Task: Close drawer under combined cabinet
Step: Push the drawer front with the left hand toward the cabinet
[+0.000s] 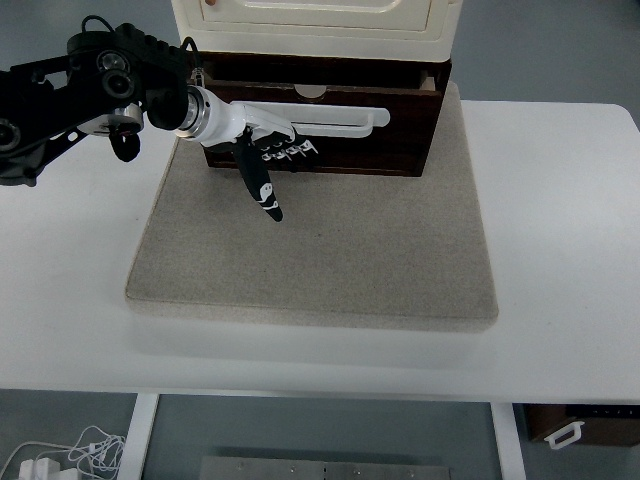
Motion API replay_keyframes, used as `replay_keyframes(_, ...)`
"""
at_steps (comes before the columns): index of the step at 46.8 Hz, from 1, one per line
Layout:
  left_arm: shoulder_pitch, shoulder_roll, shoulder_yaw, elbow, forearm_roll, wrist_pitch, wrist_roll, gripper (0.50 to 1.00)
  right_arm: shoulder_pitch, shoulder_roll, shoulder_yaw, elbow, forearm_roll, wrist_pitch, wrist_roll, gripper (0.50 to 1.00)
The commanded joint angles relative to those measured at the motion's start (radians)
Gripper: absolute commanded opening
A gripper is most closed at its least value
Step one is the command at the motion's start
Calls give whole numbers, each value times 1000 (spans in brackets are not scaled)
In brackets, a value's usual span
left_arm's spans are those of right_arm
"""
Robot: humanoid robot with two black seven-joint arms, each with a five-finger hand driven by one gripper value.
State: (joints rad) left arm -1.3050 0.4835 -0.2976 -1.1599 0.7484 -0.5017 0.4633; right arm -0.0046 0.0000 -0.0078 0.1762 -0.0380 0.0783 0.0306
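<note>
The left hand [268,160], fingers spread and holding nothing, is lying against the drawer [320,130] front, the drawer sitting at its 12 o'clock.

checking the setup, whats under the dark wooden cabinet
The cabinet stands on a grey mat, which lies on the white table. The mat's part beneath the cabinet is covered, and the left hand hides some of the drawer front.

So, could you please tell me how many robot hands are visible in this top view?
1: the left hand, black-fingered with white markings, rests against the dark brown wooden drawer front. The right hand is out of view.
</note>
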Motion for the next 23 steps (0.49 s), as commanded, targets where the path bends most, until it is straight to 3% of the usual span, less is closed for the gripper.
replay_keyframes(1, 0, -3, 0, 14, 6, 15, -8, 1000, 0, 0, 0, 0, 1, 0, 0, 952)
replay_keyframes(23, -3, -3, -11, 45, 22, 52, -15, 1000, 0, 0, 0, 0, 0, 0, 0, 952)
